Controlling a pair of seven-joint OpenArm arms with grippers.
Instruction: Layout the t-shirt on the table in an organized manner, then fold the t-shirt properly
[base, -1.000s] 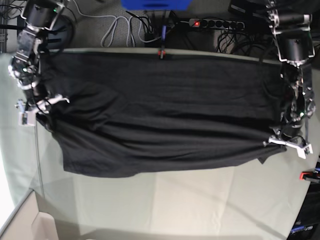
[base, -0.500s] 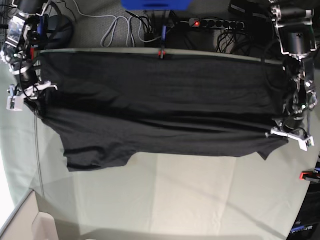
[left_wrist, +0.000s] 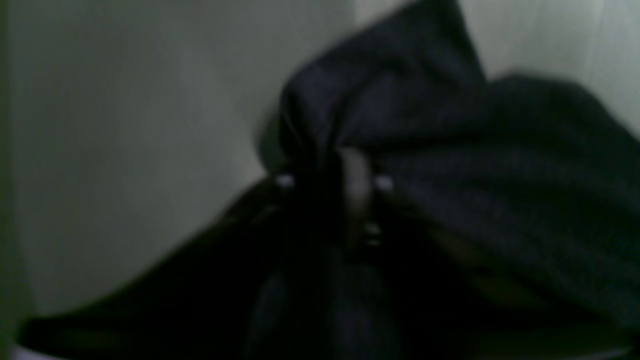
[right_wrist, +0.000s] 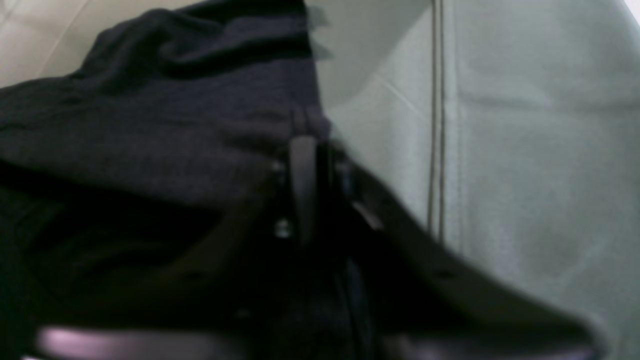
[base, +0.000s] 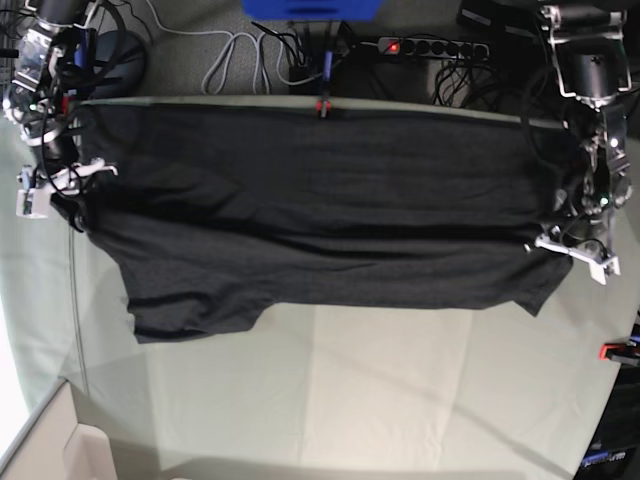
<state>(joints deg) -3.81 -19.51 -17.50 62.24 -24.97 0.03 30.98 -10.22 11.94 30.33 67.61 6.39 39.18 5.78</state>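
Stretching across the far half of the table, the black t-shirt lies spread wide, plain side up, no print or lettering readable. The left gripper and right gripper sit at its opposite ends; whether either pinches the cloth, I cannot tell through the blur.

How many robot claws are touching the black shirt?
2. The right gripper is at the t-shirt edge on the base view's left side; the left gripper is at its edge on that view's right side. Both wrist views show dark cloth bunched at the fingers.
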